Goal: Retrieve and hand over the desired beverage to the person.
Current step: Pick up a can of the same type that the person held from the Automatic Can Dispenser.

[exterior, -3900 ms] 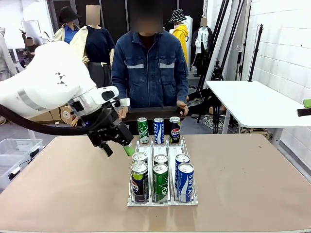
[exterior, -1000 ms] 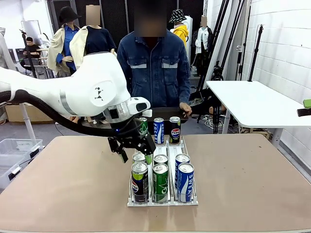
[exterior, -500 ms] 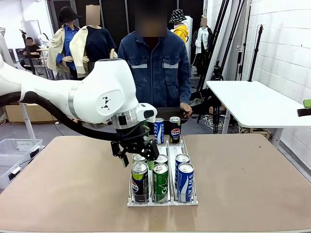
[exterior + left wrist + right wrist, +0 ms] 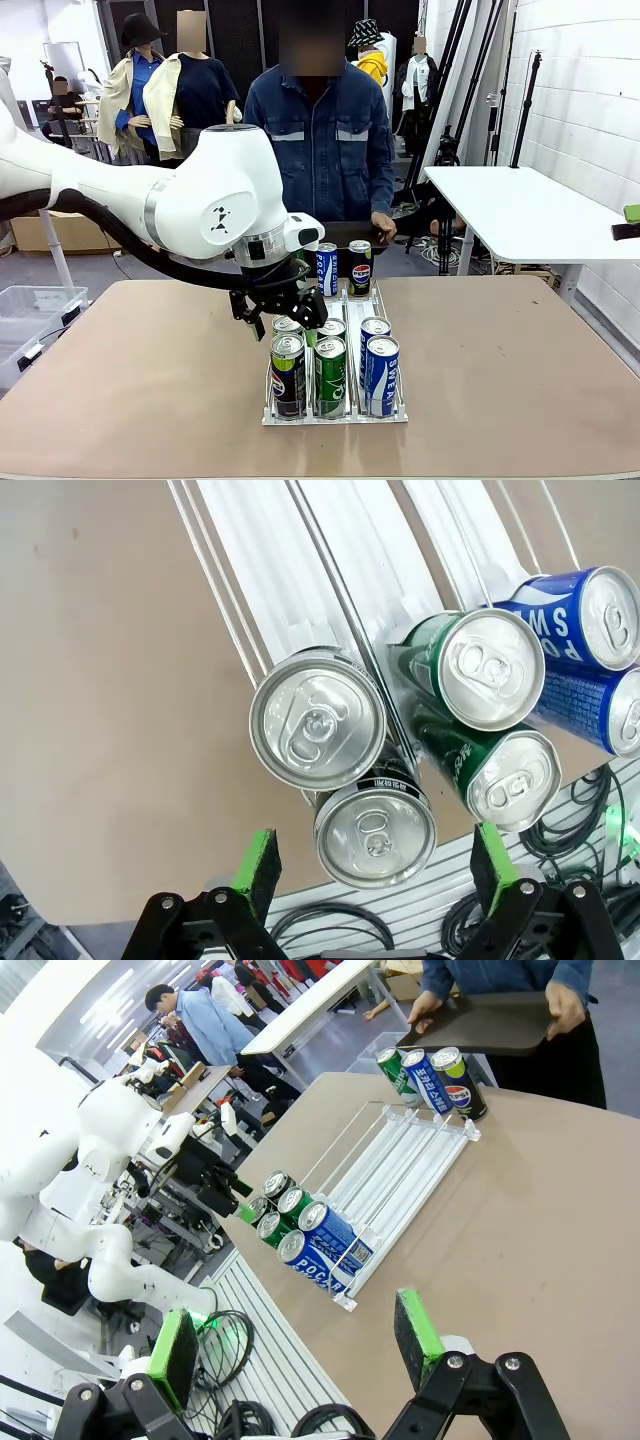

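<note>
cans (image 4: 330, 372) stand upright in the rack (image 4: 340, 418), tops up, below the left hand (image 4: 281, 327).

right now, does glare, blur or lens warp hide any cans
Front view: even light, sharp, cans readable. Left wrist view: wide-angle bends the rack rails, mild sheen on can tops, no blur. Right wrist view: scene tilted, cans small but clear.

A white table (image 4: 520, 215) stands beside a white brick wall (image 4: 590, 100), black poles (image 4: 527, 110) nearby.
</note>
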Tool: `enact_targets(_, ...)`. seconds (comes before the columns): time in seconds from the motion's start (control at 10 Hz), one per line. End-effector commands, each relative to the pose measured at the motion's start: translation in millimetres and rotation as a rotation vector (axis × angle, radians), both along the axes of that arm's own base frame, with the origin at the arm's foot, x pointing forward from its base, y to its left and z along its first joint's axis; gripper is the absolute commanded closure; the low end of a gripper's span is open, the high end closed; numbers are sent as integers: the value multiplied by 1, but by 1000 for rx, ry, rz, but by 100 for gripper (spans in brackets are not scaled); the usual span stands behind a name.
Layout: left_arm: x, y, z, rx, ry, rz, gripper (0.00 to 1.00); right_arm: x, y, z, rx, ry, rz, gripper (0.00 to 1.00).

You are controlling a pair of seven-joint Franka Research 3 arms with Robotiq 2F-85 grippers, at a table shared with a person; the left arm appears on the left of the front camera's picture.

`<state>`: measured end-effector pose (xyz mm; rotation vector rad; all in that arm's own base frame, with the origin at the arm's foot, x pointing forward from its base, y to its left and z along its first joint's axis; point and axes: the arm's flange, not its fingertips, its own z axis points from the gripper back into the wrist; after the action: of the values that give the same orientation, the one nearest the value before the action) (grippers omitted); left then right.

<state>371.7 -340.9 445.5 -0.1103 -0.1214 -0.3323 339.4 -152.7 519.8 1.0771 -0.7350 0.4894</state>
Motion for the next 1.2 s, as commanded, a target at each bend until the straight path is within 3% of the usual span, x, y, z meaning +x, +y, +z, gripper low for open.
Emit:
enact_targets(0.0, 4, -6, -2, 13, -25, 15, 0, 1, 1, 0, 8, -7, 3, 0)
enact_targets(0.3, 7, -7, -6, 44, -49, 43, 0, 1, 1, 0, 8, -7, 3, 0)
enact_targets(1.1, 14, -15, -24, 73, -22, 50, 0, 1, 1, 0, 8, -7, 3, 0)
